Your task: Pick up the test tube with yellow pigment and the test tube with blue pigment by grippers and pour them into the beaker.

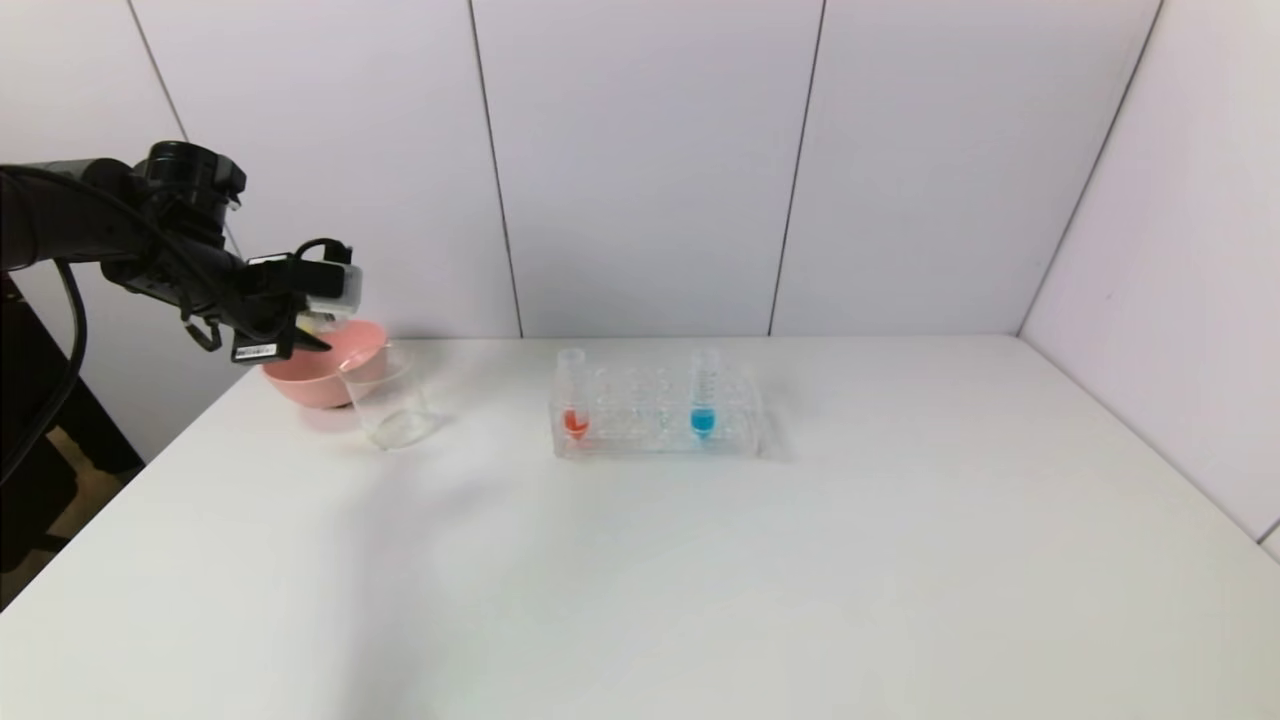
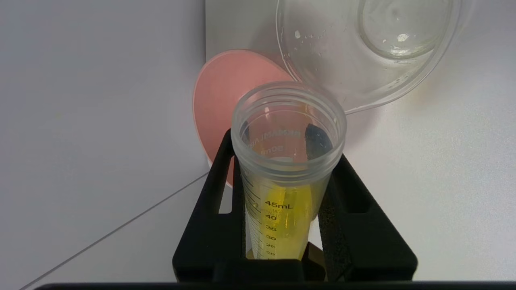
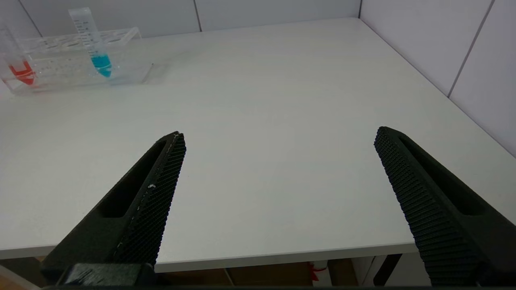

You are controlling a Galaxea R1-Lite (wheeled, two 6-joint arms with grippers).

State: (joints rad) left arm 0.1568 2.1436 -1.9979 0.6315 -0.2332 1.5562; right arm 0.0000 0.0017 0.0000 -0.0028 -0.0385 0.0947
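At the far left of the table [image 1: 640, 580], the left gripper [image 1: 312, 338] hangs above the pink bowl [image 1: 310, 385], just over the rim of the beaker [image 1: 390, 405], which stands touching the bowl's near right side. From the head view its fingers are mostly hidden by the wrist, and only a hint of yellow shows there. The left wrist view settles it: the black fingers [image 2: 354, 225] pinch the test tube with yellow pigment [image 2: 288, 177] from both sides, its open threaded mouth pointing toward the beaker and bowl below, the yellow liquid spread along the tube's lower wall. That view also shows droplets on the beaker's inner wall, too small to see from the head.

Further right, near the middle of the table, the clear tube rack [image 1: 655, 415] holds a red-liquid tube [image 1: 574, 395] at its left end and the test tube with blue pigment [image 1: 704, 395] toward its right end, both upright.

The right gripper [image 3: 278, 201] appears only in the right wrist view, spread wide and holding nothing, poised over the table's near edge, well apart from the rack.

Walls close in behind the table and along its right side; the broad near and right stretches of the tabletop lie open.
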